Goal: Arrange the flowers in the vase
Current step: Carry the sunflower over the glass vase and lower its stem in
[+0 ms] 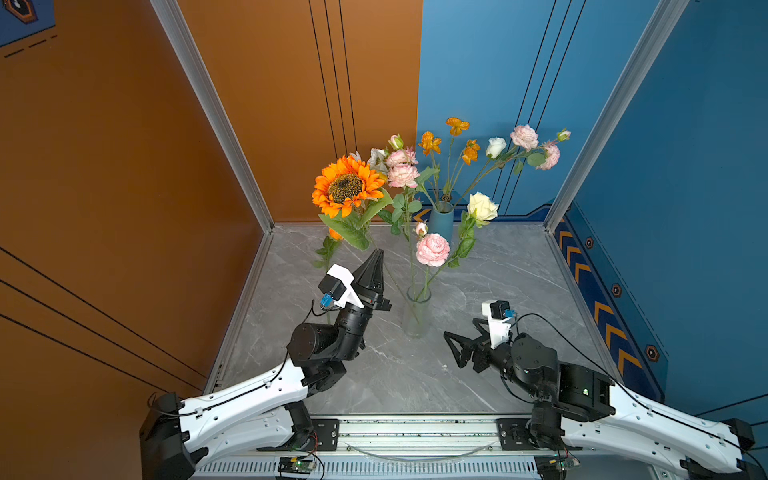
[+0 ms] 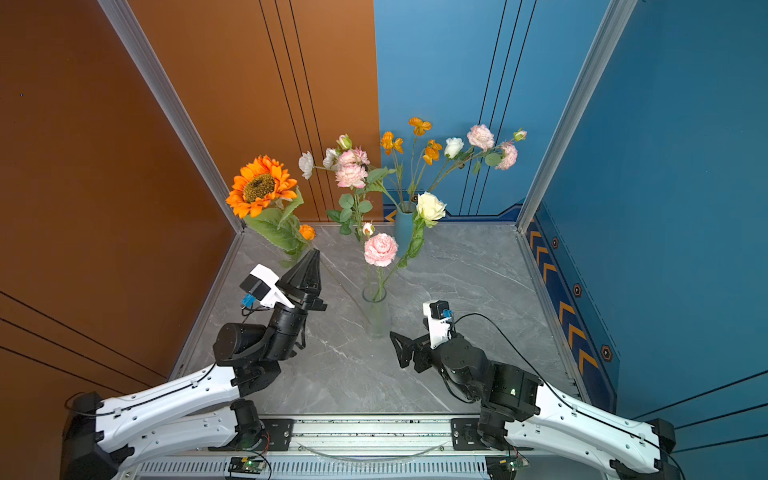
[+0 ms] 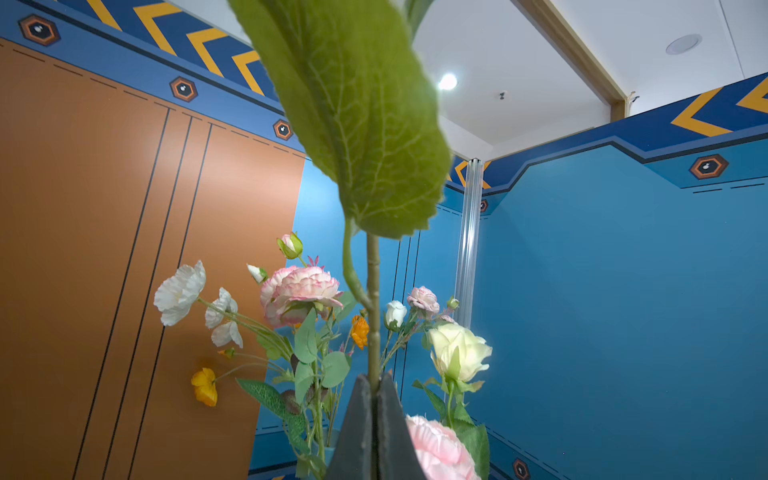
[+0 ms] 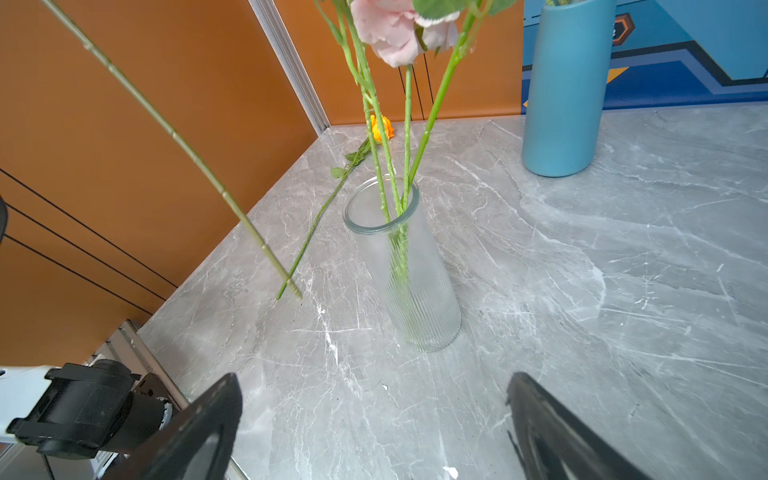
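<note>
- Left wrist view: the left gripper (image 3: 376, 388) is seen shut tight on the stem of the sunflower (image 1: 345, 187), just under a large leaf (image 3: 353, 116).
- In both top views the sunflower is held up left of centre. Its stem slants down towards the glass vase (image 1: 417, 316) in the middle of the frame, but the cut end is outside the vase, beside it.
- Done so far: several stems stand in the glass vase, among them a pink bloom (image 1: 432, 249) and a cream rose (image 1: 482, 206).
- Left to do: the sunflower is not yet in, and one orange flower (image 4: 381, 129) lies on the table (image 1: 498, 291) near the left back corner.
- More flowers stand in the blue vase (image 1: 441, 222) at upper centre. Whether they are meant to be moved cannot be told.
- The right gripper (image 1: 454, 350) is spread wide and empty, low and right of the glass vase.
- Whether the sunflower's stem end touches the table cannot be judged.
- The lying flower's stem is mostly hidden by the left gripper and arm in the top views, and the stems are blurred by the ribbed glass.
</note>
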### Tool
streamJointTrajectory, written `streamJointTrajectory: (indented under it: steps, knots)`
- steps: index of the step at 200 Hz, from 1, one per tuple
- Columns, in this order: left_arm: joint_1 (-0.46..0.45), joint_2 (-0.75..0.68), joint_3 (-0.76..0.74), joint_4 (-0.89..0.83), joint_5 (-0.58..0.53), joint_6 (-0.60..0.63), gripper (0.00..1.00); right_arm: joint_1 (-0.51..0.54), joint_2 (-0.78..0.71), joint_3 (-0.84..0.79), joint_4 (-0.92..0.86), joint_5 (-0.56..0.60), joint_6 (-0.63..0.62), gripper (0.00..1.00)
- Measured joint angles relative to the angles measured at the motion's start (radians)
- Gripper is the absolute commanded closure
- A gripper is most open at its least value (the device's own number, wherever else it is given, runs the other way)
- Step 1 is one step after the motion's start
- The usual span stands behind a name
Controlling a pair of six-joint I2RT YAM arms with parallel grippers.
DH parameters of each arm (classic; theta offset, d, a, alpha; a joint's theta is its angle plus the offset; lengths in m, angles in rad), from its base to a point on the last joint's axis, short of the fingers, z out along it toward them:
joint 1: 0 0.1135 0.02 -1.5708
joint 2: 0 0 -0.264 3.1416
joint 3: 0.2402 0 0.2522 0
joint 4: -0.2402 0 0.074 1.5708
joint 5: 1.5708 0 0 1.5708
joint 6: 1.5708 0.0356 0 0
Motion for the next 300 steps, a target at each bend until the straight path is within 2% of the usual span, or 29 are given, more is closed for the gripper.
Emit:
streamJointTrajectory:
  steps: [43,78,106,140,180,236,300]
  knots:
    - [-0.005,0.143,0.084,0.162,0.005,0.156,1.0,-0.018,0.001,-0.016,0.0,-0.023,0.0,0.0]
    - [-0.006,0.208,0.111,0.203,0.016,0.259,1.0,-0.04,-0.013,-0.031,0.0,-0.033,0.003,0.0]
    - [-0.006,0.242,0.11,0.206,0.016,0.285,1.0,-0.064,-0.019,-0.032,0.0,-0.051,0.004,0.0]
    - [0.0,0.249,0.098,0.214,0.014,0.276,1.0,-0.09,-0.017,-0.037,0.001,-0.077,0.008,0.0]
    - [0.024,0.278,0.06,0.224,-0.012,0.203,1.0,-0.103,0.03,-0.04,0.024,-0.126,0.006,0.0]
    - [0.065,0.37,0.044,0.224,-0.056,0.106,1.0,-0.103,0.105,-0.042,0.096,-0.175,0.006,0.0]
    - [0.108,0.501,0.044,0.225,-0.069,0.002,1.0,-0.128,0.079,-0.075,0.116,-0.186,-0.001,0.0]
